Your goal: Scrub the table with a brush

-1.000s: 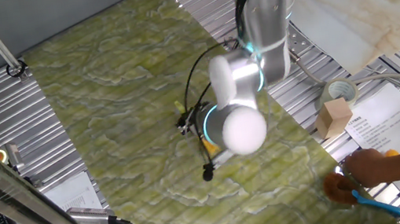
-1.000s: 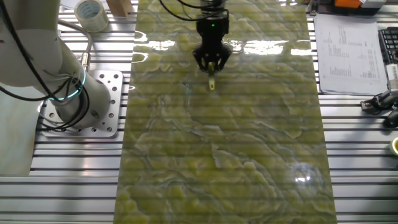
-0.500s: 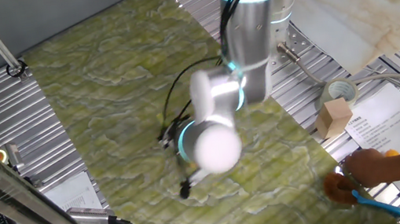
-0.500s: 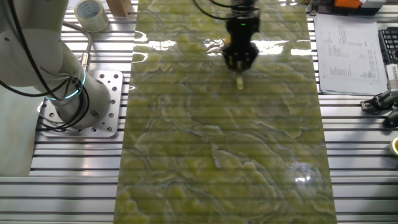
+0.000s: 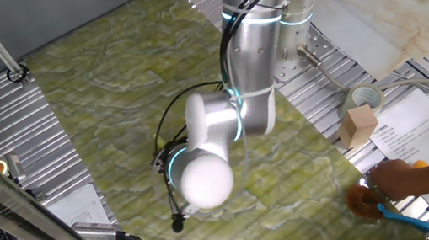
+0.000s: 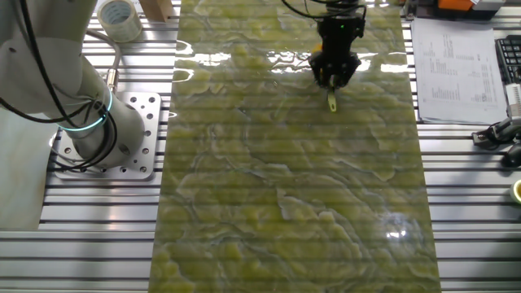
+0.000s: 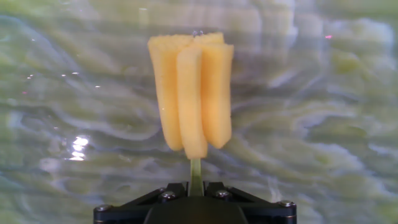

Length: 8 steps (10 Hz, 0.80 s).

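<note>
The table [image 6: 285, 187] is a long olive-green and pale yellow marbled surface; it also shows in one fixed view [image 5: 108, 93] and fills the hand view [image 7: 323, 124]. My gripper [image 7: 195, 186] is shut on the thin stick handle of the yellow brush [image 7: 189, 93], whose blocky head points away from the hand over the table. In the other fixed view the gripper [image 6: 335, 75] hangs over the far part of the table with the brush [image 6: 332, 101] below it. In one fixed view the arm's round joint [image 5: 202, 181] hides the brush.
A tape roll [image 5: 362, 99] and a wooden block [image 5: 359, 126] sit beside the table on ribbed metal. A person's hand [image 5: 410, 172] with an orange ball and a blue-handled item [image 5: 408, 217] is at the lower right. The robot base [image 6: 106, 134] stands left of the table.
The gripper and brush have swept sideways across the table's far part, to the right in the other fixed view and to the lower left in one fixed view.
</note>
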Motion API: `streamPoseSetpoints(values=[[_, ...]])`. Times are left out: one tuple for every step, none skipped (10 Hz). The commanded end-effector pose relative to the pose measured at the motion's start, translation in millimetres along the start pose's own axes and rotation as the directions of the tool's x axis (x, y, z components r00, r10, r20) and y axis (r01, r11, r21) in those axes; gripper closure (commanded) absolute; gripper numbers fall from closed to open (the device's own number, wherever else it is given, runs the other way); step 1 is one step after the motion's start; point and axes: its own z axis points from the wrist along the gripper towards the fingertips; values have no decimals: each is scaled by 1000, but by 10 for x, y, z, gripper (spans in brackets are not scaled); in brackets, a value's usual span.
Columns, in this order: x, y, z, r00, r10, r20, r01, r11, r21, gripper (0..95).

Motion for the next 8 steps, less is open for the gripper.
streamPoseSetpoints(values=[[-14, 177, 69, 1000, 7, 8, -7, 1000, 8, 950], [-37, 327, 98, 1000, 7, 7, -7, 1000, 11, 950], [-34, 390, 90, 1000, 2, 2, -2, 1000, 12, 950], [1, 597, 25, 1000, -14, -10, 14, 1000, 6, 950], [-2, 741, 13, 1000, -11, -11, 11, 1000, 3, 950], [-60, 945, 28, 1000, 9, -14, -9, 1000, 5, 950], [-118, 1092, 37, 999, 30, -14, -30, 1000, 6, 950], [-158, 1194, 35, 999, 37, -16, -37, 999, 6, 950]])
